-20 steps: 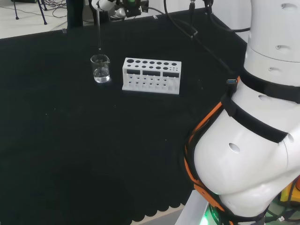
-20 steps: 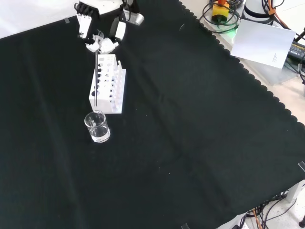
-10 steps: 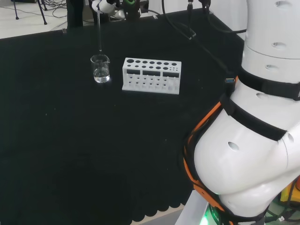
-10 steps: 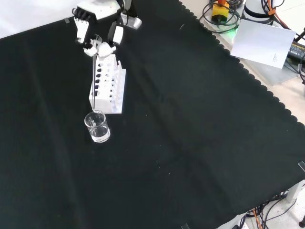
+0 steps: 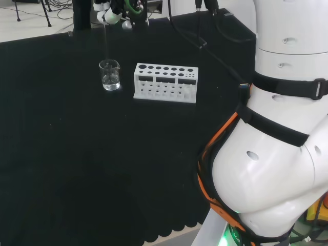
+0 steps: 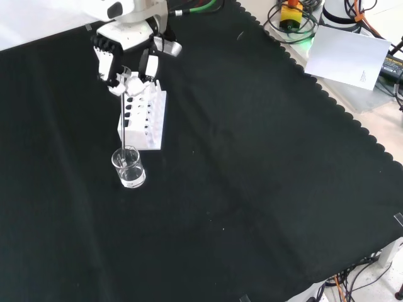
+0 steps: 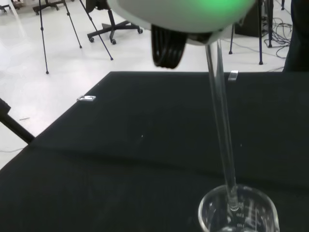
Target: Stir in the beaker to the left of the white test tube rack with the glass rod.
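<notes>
The black cloth (image 6: 264, 189) is soft and flat. On it stands the white test tube rack (image 6: 143, 116), a boxy block full of round holes. The hand (image 6: 123, 60) has its fingers curled around the top of the glass rod (image 6: 125, 119). The rod is thin, clear and almost straight up. The small round beaker (image 6: 129, 167) sits at six o'clock from the hand in the front view, and the rod's tip dips inside its rim.

We are seeing a clear glass beaker (image 6: 128, 167) standing upright just beside the white test tube rack's (image 6: 143, 117) end — the thin glass rod (image 7: 221, 121) is reaching down, slightly tilted, into its mouth.
</notes>
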You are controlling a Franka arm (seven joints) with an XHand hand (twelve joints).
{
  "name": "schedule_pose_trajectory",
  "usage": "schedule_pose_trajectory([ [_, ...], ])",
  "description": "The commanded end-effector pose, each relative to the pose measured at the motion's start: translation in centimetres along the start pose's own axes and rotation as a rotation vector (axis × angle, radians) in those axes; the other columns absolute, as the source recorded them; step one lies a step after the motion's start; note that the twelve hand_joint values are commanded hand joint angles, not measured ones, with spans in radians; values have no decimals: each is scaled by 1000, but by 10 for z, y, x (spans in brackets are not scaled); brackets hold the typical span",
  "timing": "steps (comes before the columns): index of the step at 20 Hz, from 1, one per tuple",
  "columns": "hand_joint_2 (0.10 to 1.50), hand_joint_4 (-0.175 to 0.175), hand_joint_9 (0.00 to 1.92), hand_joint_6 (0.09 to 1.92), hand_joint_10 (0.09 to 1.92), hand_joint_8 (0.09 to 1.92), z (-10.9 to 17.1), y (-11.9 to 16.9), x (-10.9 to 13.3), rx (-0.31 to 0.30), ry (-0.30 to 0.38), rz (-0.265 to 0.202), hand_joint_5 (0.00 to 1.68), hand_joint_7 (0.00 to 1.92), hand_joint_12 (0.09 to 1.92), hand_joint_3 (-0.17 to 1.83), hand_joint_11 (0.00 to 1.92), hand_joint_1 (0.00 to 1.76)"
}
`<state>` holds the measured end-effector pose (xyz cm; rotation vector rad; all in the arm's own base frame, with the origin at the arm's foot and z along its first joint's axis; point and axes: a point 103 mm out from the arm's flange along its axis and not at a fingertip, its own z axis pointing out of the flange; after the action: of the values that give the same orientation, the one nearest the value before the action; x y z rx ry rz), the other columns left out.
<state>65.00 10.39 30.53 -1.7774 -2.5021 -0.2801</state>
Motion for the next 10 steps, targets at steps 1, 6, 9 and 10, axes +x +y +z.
schedule_pose_trajectory([
  [1, 620, -175, 1726, 919, 765, 1261, 15, 0, -5, 16, 1, 11, 1049, 1166, 629, 910, 1742, 1303],
  [6, 620, -175, 1727, 919, 765, 1261, 33, -1, -11, 49, -17, 48, 1049, 1166, 630, 910, 1743, 1303],
  [9, 620, -175, 1727, 919, 765, 1260, 42, 0, -13, 64, -7, 37, 1049, 1166, 631, 910, 1742, 1303],
  [10, 620, -175, 1727, 919, 765, 1260, 45, 1, -14, 68, -5, 32, 1050, 1166, 631, 910, 1742, 1303],
])
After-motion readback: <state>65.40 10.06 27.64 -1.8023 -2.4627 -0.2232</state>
